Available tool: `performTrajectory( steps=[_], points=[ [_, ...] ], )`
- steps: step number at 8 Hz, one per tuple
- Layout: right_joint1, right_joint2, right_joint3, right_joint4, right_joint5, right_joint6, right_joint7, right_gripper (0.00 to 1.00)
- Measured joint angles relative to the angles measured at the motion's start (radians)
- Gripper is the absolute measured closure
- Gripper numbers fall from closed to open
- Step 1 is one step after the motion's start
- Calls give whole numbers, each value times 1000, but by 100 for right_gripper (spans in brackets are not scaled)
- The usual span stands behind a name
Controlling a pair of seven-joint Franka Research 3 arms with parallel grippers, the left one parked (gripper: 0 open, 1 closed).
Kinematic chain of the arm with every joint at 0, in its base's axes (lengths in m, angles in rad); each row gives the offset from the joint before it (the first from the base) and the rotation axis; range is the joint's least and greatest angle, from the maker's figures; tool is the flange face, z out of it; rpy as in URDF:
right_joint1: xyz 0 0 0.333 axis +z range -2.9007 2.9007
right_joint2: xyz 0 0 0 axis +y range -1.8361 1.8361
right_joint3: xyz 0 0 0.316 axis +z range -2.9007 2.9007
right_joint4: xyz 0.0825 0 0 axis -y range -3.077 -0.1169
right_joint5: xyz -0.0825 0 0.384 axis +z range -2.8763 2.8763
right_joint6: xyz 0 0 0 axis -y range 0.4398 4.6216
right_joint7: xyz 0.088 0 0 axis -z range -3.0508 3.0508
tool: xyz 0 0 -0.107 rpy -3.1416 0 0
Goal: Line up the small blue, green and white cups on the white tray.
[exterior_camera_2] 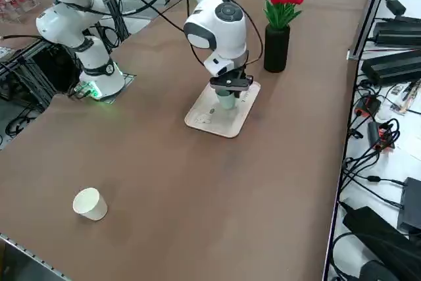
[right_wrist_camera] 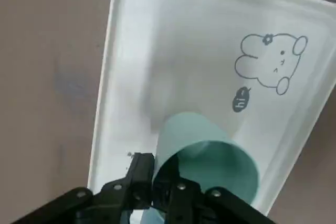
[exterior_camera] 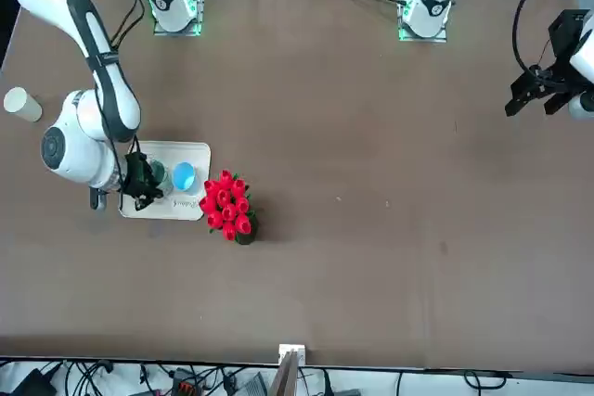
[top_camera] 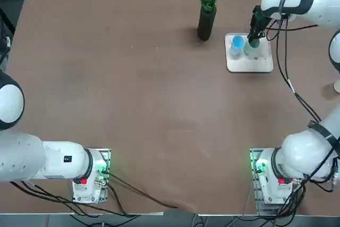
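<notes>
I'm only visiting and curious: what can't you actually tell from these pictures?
- Whether the green cup rests its full weight on the white tray: the right gripper is still shut on its rim.
- Blue cup: hidden behind the arm in the right side view.
- White cup: lies off the tray, cut off in the top view.
</notes>
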Motion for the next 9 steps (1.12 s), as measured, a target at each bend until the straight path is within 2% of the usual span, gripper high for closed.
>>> performTrajectory(
  steps=[1,2,5,6,7,9],
  points=[
    [0,0,0,0,0,0,0,96],
    [1,0,0,-1,0,0,0,85],
    [2,-17,2,8,-2,-9,0,32],
    [2,-44,3,22,-4,-46,-1,13],
    [1,-85,3,52,-4,-130,-2,0],
    [-19,-172,-17,146,-5,-377,-19,0]
  ],
)
